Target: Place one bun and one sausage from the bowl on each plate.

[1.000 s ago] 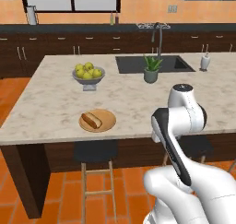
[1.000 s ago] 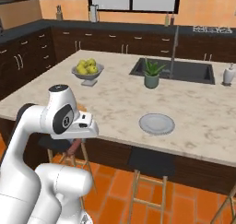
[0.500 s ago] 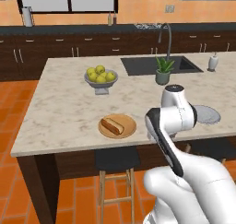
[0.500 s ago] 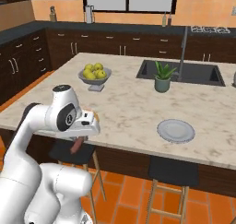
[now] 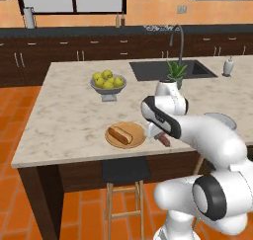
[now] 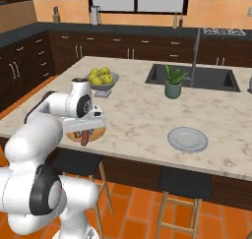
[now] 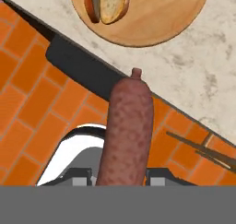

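Observation:
My gripper (image 7: 122, 178) is shut on a reddish-brown sausage (image 7: 129, 131) that sticks out past the fingertips. In the hand view it hangs over the counter's front edge, just short of the tan wooden plate (image 7: 156, 20). That plate carries a split bun (image 7: 113, 2). From the left base the gripper (image 5: 159, 135) and its sausage (image 5: 163, 140) sit just right of the tan plate (image 5: 114, 141). The pale grey plate (image 6: 188, 138) lies bare further right along the counter. The bowl is in view.
A grey footed bowl of yellow-green fruit (image 5: 108, 82) stands behind the tan plate. A potted plant (image 6: 173, 83) and the sink (image 6: 197, 75) lie at the back right. Dark stools (image 5: 125, 171) stand under the counter edge over the orange tile floor.
The base has driven, so the whole counter has shifted in both base views. The arm has stretched forward, bringing the held sausage to the counter edge beside the tan plate.

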Motion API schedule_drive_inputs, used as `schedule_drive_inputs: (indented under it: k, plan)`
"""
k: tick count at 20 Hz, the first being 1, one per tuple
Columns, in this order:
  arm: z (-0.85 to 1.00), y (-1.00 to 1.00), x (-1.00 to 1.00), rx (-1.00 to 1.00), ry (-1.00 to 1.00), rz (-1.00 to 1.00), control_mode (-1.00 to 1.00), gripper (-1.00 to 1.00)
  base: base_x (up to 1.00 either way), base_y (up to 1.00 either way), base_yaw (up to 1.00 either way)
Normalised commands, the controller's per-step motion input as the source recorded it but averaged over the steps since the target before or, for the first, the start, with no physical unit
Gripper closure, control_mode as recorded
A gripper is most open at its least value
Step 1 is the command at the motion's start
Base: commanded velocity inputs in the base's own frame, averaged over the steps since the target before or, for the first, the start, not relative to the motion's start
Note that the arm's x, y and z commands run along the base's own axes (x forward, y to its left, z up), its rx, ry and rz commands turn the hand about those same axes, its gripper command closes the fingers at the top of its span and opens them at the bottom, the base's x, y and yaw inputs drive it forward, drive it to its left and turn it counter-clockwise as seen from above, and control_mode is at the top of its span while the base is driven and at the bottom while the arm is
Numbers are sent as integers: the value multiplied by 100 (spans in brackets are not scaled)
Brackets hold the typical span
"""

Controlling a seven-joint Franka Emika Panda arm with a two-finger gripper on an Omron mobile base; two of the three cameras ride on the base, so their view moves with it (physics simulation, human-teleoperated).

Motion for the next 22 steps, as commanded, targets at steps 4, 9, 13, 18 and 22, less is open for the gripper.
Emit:
schedule_drive_inputs:
  k: [4,9,13,18,22]
  plan:
    - [-2,26,100,2,3,24,-100,100,0,0,0]
    - [-34,16,100,1,0,12,-100,100,0,0,0]
    - [-60,66,100,1,-1,0,-100,100,0,0,0]
    - [-35,-14,98,11,0,4,-100,100,0,0,0]
    - [-55,5,28,11,0,4,-100,100,0,0,0]
